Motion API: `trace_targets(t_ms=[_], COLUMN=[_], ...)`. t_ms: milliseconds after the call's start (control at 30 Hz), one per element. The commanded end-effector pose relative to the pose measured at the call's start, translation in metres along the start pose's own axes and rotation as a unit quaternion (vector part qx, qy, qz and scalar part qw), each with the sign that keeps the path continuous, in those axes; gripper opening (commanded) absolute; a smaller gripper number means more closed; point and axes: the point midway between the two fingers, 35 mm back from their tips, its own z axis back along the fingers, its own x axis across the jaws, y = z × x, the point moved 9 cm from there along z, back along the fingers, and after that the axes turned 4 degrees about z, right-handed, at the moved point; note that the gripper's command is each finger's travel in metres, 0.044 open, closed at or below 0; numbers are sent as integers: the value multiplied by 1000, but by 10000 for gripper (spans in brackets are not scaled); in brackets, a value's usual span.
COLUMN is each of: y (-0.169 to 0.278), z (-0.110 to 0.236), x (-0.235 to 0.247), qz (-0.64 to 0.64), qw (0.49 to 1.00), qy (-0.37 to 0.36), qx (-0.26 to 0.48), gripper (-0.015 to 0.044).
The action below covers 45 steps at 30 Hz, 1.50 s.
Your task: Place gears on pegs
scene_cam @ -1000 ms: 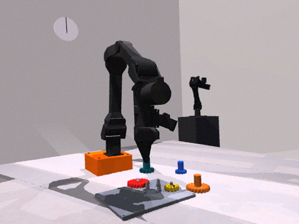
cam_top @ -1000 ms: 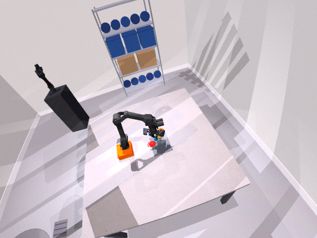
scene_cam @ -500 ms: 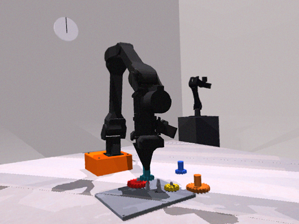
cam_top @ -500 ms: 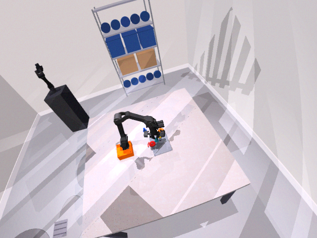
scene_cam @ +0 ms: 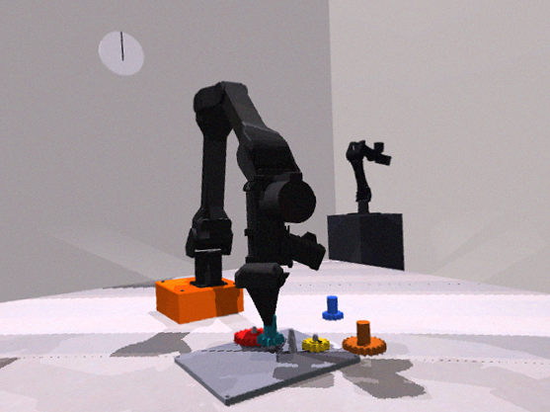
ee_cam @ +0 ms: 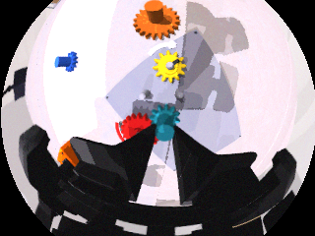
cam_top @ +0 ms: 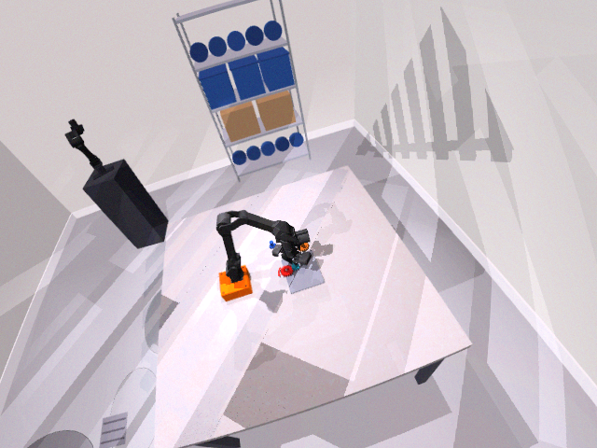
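My gripper [cam_top: 295,262] [scene_cam: 269,323] [ee_cam: 165,133] is shut on the stem of the teal gear [scene_cam: 270,340] [ee_cam: 164,116] and holds it upright, low over the grey board [cam_top: 309,282] [scene_cam: 223,374] [ee_cam: 209,128], beside the red gear [cam_top: 285,271] [scene_cam: 247,337] [ee_cam: 135,129]. Whether they touch is unclear. The yellow gear [scene_cam: 315,344] [ee_cam: 164,68] is on its peg. Two empty pegs show in the wrist view, a left peg [ee_cam: 146,94] and a right peg [ee_cam: 180,94]; the exterior view shows one peg [scene_cam: 292,342]. Any peg under the teal gear is hidden.
The orange gear [cam_top: 304,246] [scene_cam: 364,344] [ee_cam: 157,27] stands on the table just beyond the board near the yellow gear. The small blue gear [cam_top: 272,245] [scene_cam: 333,314] [ee_cam: 73,61] is off the board's side. The orange arm base [cam_top: 235,287] [scene_cam: 199,304] stands behind the board.
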Motion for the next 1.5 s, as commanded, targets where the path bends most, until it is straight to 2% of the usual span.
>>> trace_targets(t_ms=[0,267,767,1000,1167,1333,1467], y=[0,0,0,0,-1,-1,-1], z=[-1,-2,-6,-8,-7,-1,23], x=[0,-1,-1,-1,-1,-1,-1], qz=[-50,-13,187,176,150,114,89], qw=[999,1000,982,984,989,993,996], qy=[1,1,1,1,1,1,1], qx=[-2,-2,-2,-2,-2,-2,-2], gripper=[0,0,0,0,131,140,140])
